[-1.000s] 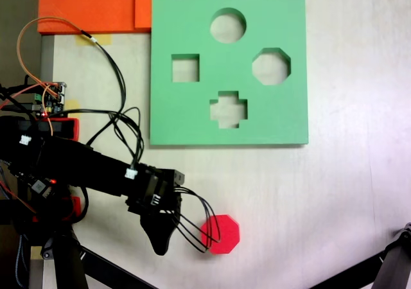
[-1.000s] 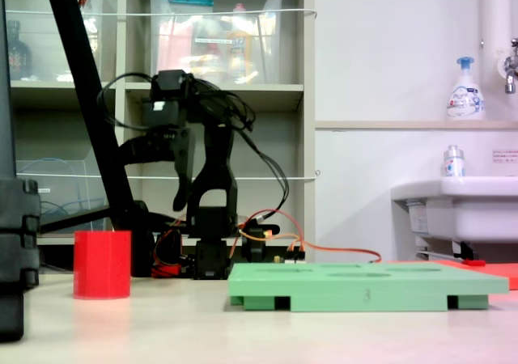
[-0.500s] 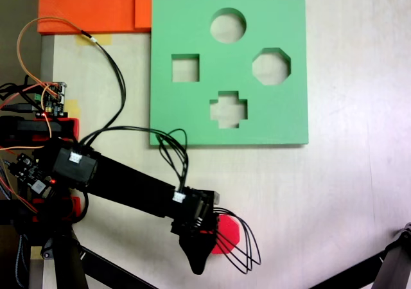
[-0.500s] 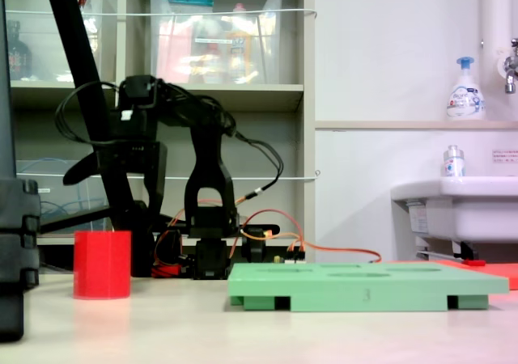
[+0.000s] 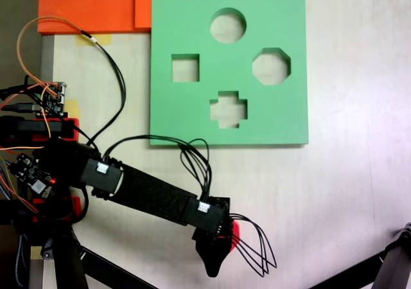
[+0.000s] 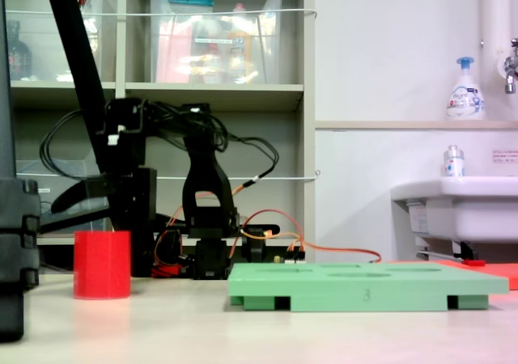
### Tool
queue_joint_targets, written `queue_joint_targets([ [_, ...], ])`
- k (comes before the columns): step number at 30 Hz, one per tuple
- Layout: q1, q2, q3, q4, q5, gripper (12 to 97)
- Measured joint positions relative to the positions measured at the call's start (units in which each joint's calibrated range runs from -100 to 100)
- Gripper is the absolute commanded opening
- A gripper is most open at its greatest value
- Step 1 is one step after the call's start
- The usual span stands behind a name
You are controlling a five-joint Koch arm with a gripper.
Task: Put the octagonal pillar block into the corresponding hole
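Basically the table (image 5: 359,173) carries the green foam board (image 5: 186,112), flat at top centre of the top-down fixed view, its eight-sided cutout (image 5: 271,66) on the right side, empty. Black arm (image 5: 141,192) stretches from the left edge toward the bottom, its gripper (image 5: 221,241) right over the red octagonal block (image 6: 102,264), well apart from the board; just a red sliver shows beside the wrist. Jaws hidden under the wrist, open or closed can't tell
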Motion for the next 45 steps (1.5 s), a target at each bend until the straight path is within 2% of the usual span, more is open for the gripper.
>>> queue_joint_targets([
  [5, -0.2, 2.5, 0.0, 0.0, -0.2, 92.1],
  [9, -0.4, 3.7, 0.0, 0.0, -0.4, 84.8],
  [14, -0.4, 4.9, 0.1, 0.0, -0.4, 83.3],
  [16, -0.5, 5.5, 0.0, 0.0, -0.4, 77.5],
  [21, -0.6, 5.9, 0.1, 0.0, -1.3, 74.4],
  [35, -0.4, 6.3, 1.8, 0.0, -3.9, 74.4],
  [36, -0.4, 6.3, 1.9, 0.0, -3.9, 73.2],
  [41, -0.4, 6.2, 2.1, 0.0, -3.9, 53.8],
  [45, -0.5, 6.2, 3.3, -0.5, -3.9, 47.0],
])
